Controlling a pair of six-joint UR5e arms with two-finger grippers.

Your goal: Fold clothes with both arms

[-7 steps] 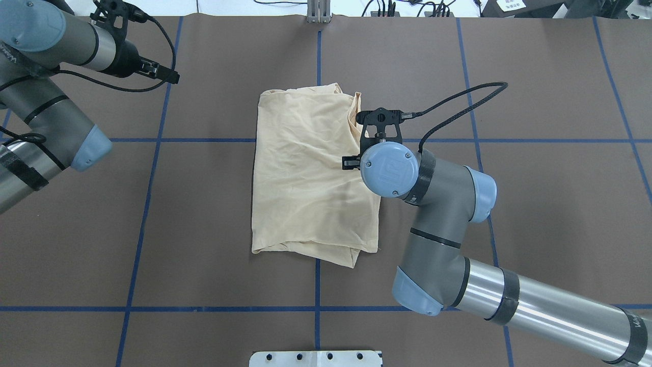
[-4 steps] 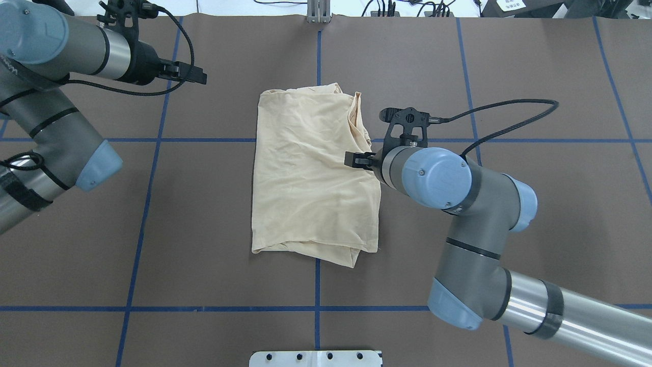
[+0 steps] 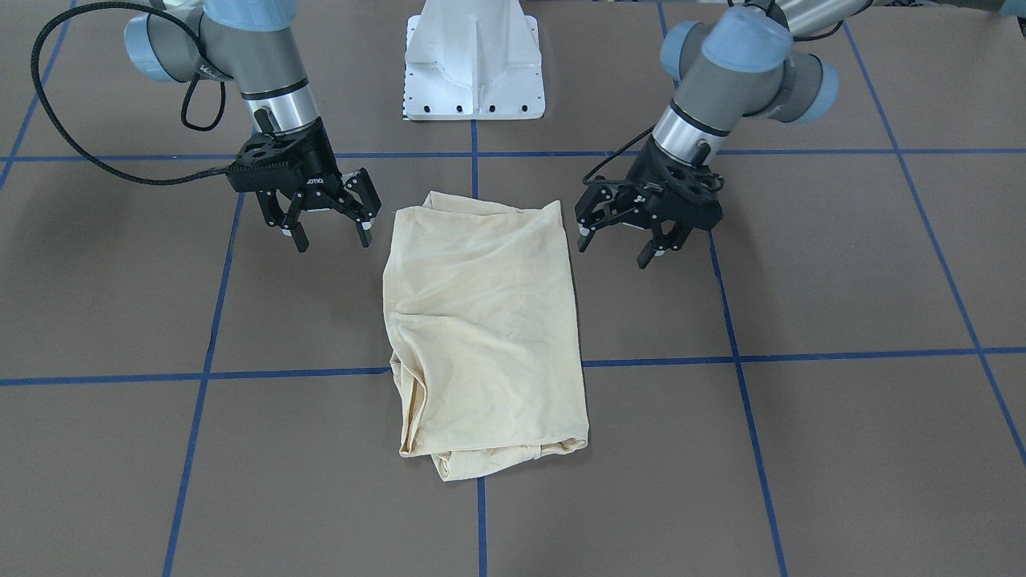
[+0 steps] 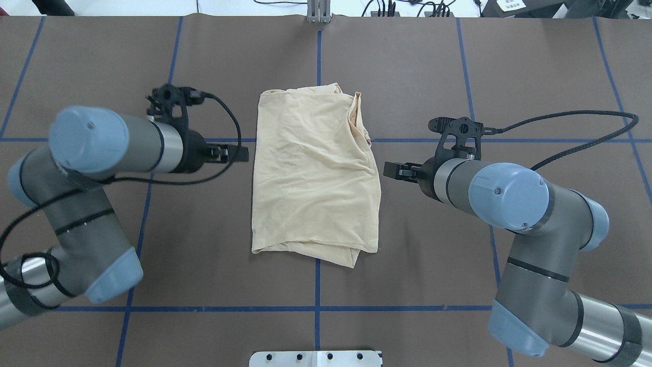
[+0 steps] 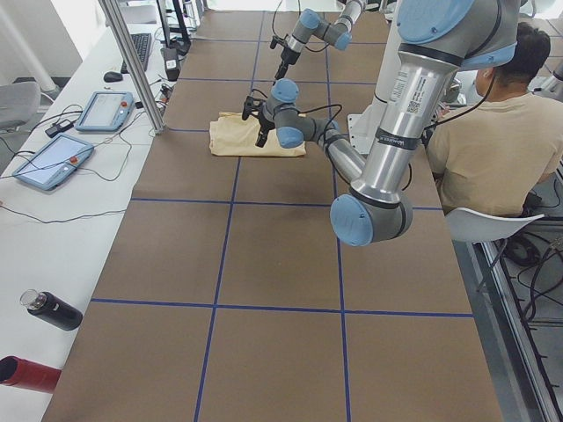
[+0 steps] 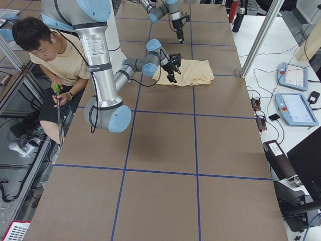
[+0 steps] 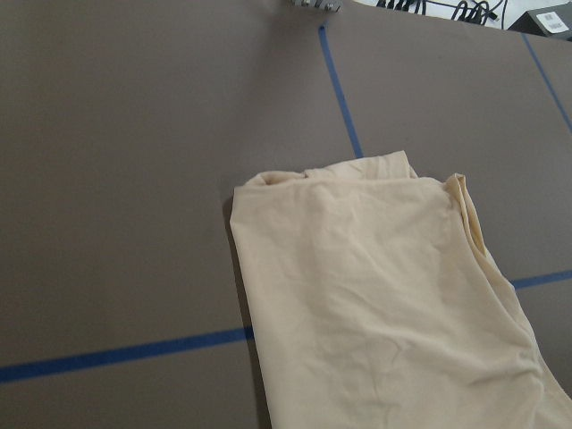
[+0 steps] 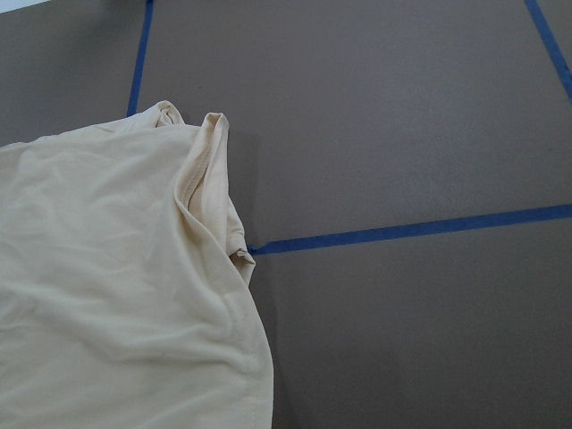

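Note:
The cream-yellow shirt (image 4: 316, 173) lies folded into a rough rectangle on the brown table, its print hidden. It also shows in the front view (image 3: 481, 320), the left wrist view (image 7: 384, 295) and the right wrist view (image 8: 107, 286). My left gripper (image 4: 239, 154) is open and empty, just off the shirt's left edge; in the front view (image 3: 613, 250) it hangs above the table. My right gripper (image 4: 392, 171) is open and empty, just off the shirt's right edge, and shows in the front view (image 3: 333, 240). Neither touches the cloth.
The white pedestal base (image 3: 474, 60) stands at the robot's side of the table. Blue tape lines (image 4: 317, 308) cross the brown surface. A seated operator (image 5: 493, 132) is beside the robot. Tablets (image 5: 106, 110) and bottles (image 5: 53, 309) lie on the side bench.
My right gripper has drawn back off the shirt's right side onto bare table. My left arm has swung in from the far left corner to the shirt's left edge. The shirt has not moved.

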